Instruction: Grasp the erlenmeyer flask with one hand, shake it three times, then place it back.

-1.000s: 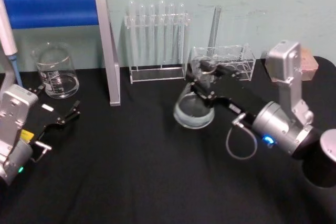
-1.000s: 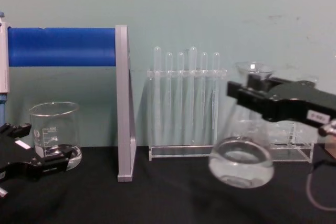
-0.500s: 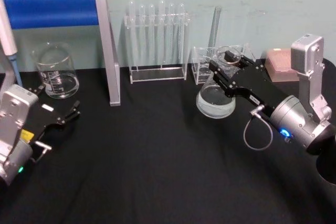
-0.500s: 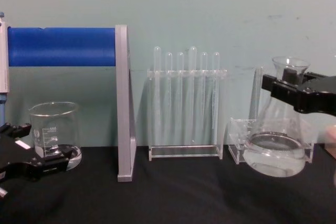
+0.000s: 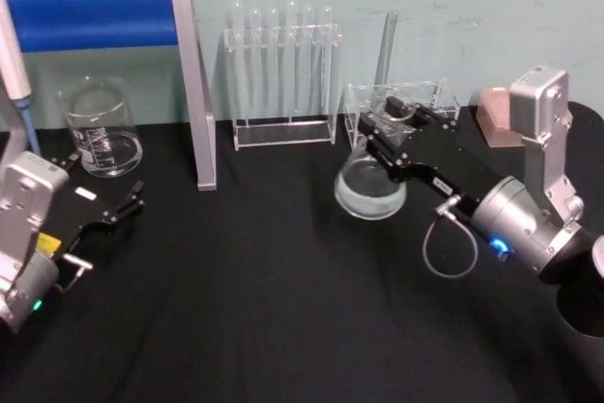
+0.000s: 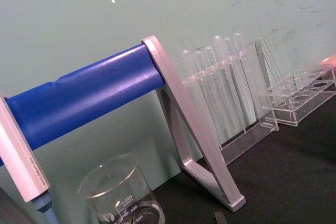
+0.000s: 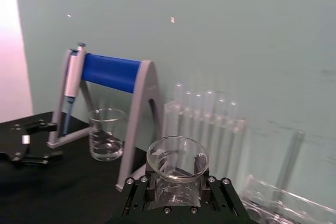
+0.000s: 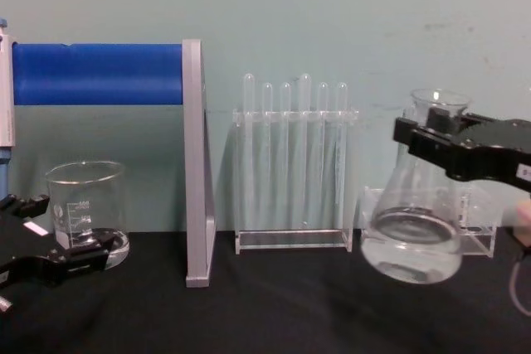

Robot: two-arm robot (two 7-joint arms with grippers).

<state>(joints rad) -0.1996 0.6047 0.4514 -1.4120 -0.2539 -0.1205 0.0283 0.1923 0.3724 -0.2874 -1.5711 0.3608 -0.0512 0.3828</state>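
The erlenmeyer flask (image 5: 370,191) is clear glass with a little clear liquid in its wide base. It hangs slightly tilted just above the black table, right of centre. My right gripper (image 5: 387,129) is shut on its narrow neck. From the chest the flask (image 8: 412,242) shows in front of the small clear rack, with the right gripper (image 8: 448,145) clamped below the flared rim. In the right wrist view the flask mouth (image 7: 177,158) sits between the black fingers (image 7: 137,195). My left gripper (image 5: 111,212) rests open at the table's left, near the beaker.
A blue-barred pipette stand (image 5: 94,16) with a pipette (image 5: 19,82) stands at back left, a glass beaker (image 5: 99,129) under it. A test tube rack (image 5: 283,73) stands at back centre, with a small clear rack (image 5: 420,101) and a pink box (image 5: 493,112) behind the flask.
The right gripper swung the flask to the right, then back left to a spot between the two earlier positions. The left arm has not moved.
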